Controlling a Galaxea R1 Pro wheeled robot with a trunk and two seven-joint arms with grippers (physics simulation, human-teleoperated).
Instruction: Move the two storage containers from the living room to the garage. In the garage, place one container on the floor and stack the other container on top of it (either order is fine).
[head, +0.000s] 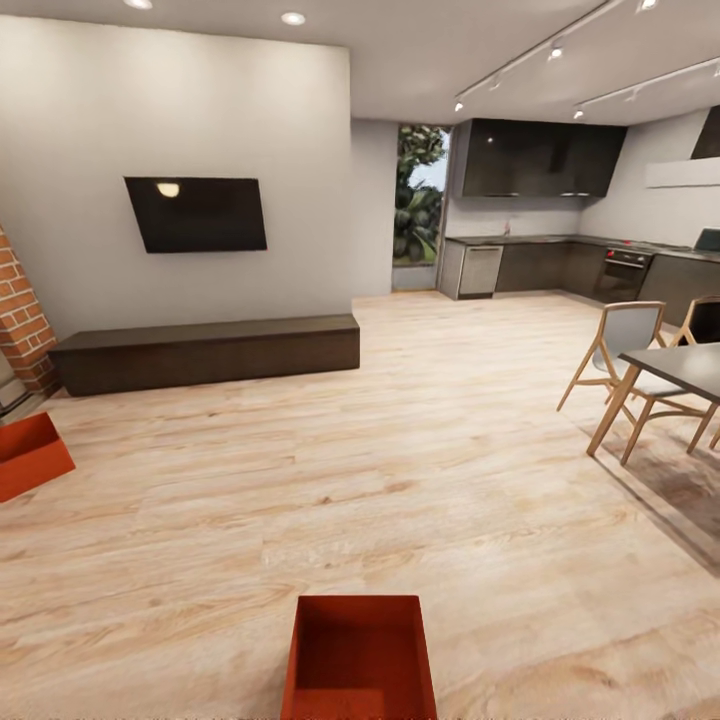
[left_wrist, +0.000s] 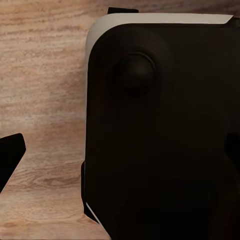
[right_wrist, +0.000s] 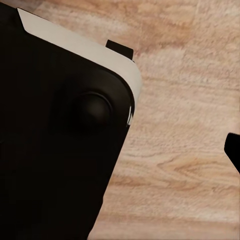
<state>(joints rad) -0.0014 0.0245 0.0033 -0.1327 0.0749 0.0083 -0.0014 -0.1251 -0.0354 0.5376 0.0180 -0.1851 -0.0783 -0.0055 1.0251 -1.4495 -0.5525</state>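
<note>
Two orange-red storage containers stand on the light wood plank floor of the living room. One container (head: 358, 655) is close in front of me at the bottom centre of the head view, its open top showing. The other container (head: 30, 455) lies at the left edge, partly cut off, near the brick pillar. In the left wrist view, the left gripper (left_wrist: 120, 155) hangs open over the floor with one dark fingertip (left_wrist: 10, 157) showing. The right gripper (right_wrist: 120, 150) is also open, and one of its fingertips (right_wrist: 234, 150) shows at the picture's edge. Neither holds anything.
A long dark low bench (head: 205, 352) runs under the black wall TV (head: 196, 213). A dining table (head: 680, 370) with wooden chairs (head: 622, 350) stands at the right. A dark kitchen (head: 560, 265) lies at the back. My black, white-rimmed base (left_wrist: 160, 125) shows under both wrists.
</note>
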